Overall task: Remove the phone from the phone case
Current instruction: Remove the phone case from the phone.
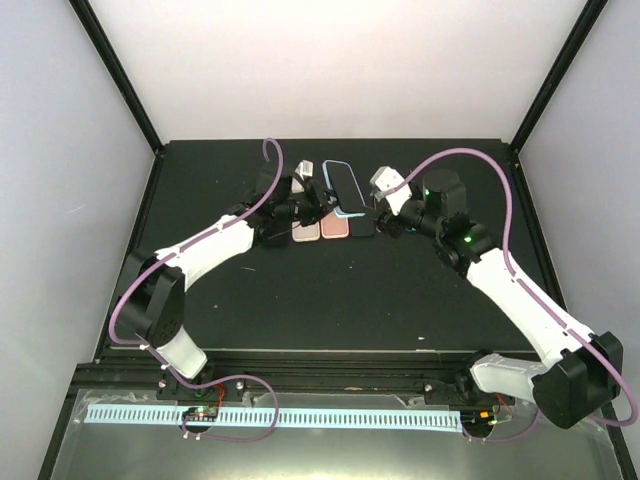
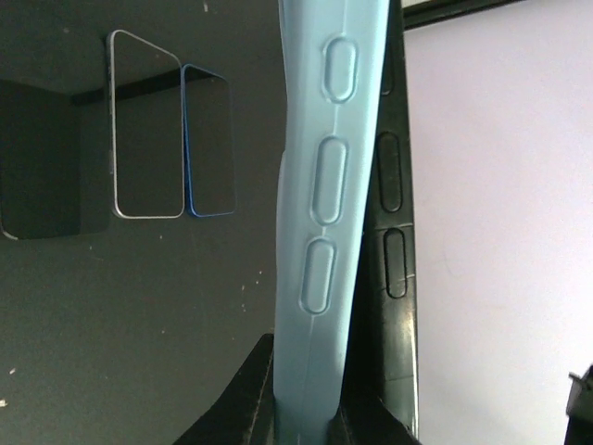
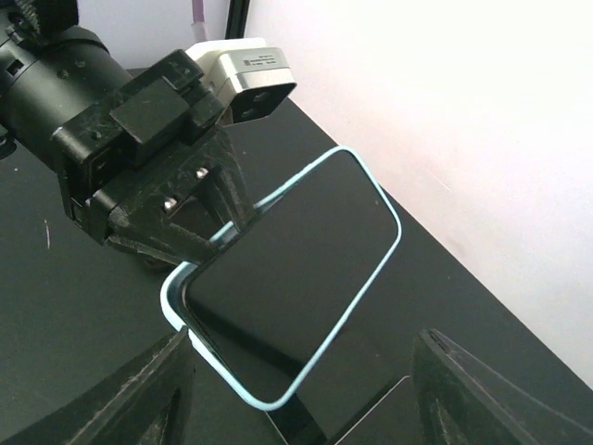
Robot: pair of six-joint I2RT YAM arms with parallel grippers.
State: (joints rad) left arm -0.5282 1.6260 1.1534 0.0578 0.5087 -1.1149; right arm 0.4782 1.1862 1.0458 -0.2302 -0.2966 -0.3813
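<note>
**Phone partly out of case, left gripper clamped, right gripper open around it**

- The left gripper [image 2: 306, 408] was closed tight on the long edge of the light blue phone case [image 2: 324, 185]. One finger sat on each face, just below the row of three side-button bumps.
- The phone [image 3: 287, 287] sat partly out of the case, screen dark, with the blue rim showing all the way round. One long edge of it was out.
- The cased phone was held off the table [image 1: 400, 300], tilted, near the middle of the far edge and between the two wrists.
- The right gripper [image 3: 301, 357] was open wide. Its fingers [image 3: 139, 394] stood either side of the phone's near corner with a gap on both sides, gripping nothing.
- The right wrist view showed the left gripper's black fingers on the case's far long side, opposite the right gripper.
- A row of other phones or cases [image 1: 335, 229] lay flat on the table just under and beside the held one: two pink, one dark. Could not tell which they were.
- The left wrist view showed a silver-rimmed phone [image 2: 146, 139] and a blue-rimmed phone [image 2: 209, 139] lying face up, side by side and touching.
</note>
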